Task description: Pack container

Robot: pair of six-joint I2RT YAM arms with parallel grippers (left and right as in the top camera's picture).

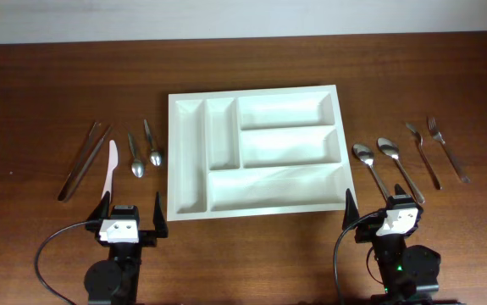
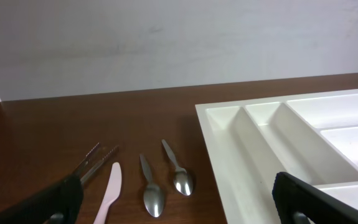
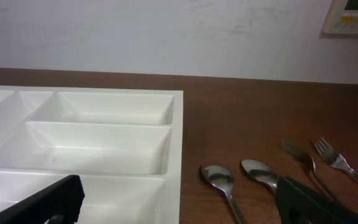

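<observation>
While both pairs of jaws stand spread and empty, your left gripper (image 1: 130, 207) has the pink knife (image 1: 112, 168) just ahead of its outer finger, long axis pointing away from you. Your right gripper (image 1: 382, 210) faces two large spoons (image 1: 370, 165), handles toward it. The tray (image 1: 251, 91) lies between the two groups, with nothing in it.

Glossy white plastic tray (image 1: 189, 152), polished metal spoons (image 1: 377, 165)

Dark brown wood-grain table (image 1: 31, 76), butted against a plain white wall (image 2: 166, 43). Lit softly and evenly, with a faint sheen on the wood. High on that wall, a pale control panel (image 3: 352, 15).
</observation>
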